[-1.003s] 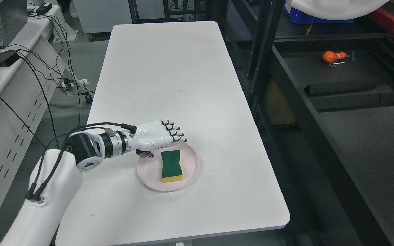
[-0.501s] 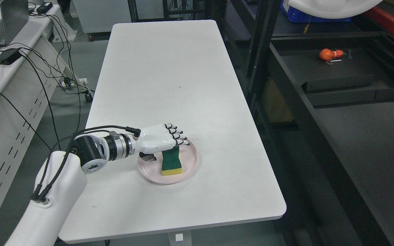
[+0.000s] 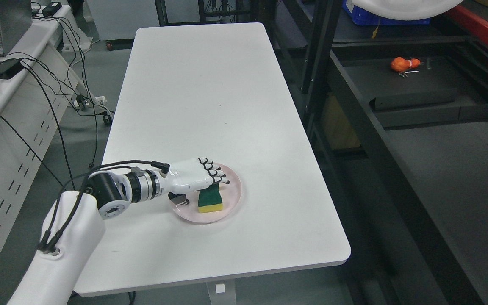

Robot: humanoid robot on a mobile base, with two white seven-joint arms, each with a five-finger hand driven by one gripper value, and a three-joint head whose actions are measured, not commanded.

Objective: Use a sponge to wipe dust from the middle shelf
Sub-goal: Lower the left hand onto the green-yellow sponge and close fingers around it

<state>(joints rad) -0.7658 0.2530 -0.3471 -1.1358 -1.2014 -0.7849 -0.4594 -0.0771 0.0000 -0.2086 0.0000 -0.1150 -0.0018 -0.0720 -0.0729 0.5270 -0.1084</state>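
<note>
The sponge (image 3: 209, 201) lies on the pink plate (image 3: 233, 194), long axis running away from the robot. The left hand (image 3: 195, 178) hovers over its far end, fingers extended (thumb tucked below) and gripping nothing yet; the shelf (image 3: 451, 169) waits well apart to the right.

Bright, even overhead light; soft shadows; white table (image 3: 210, 106) near overexposed; dark shelving (image 3: 439, 169) underexposed; focus sharp.

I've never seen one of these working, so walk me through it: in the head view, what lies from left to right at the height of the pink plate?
White forearm → left hand → sponge → pink plate → bare white table → dark shelf.
</note>
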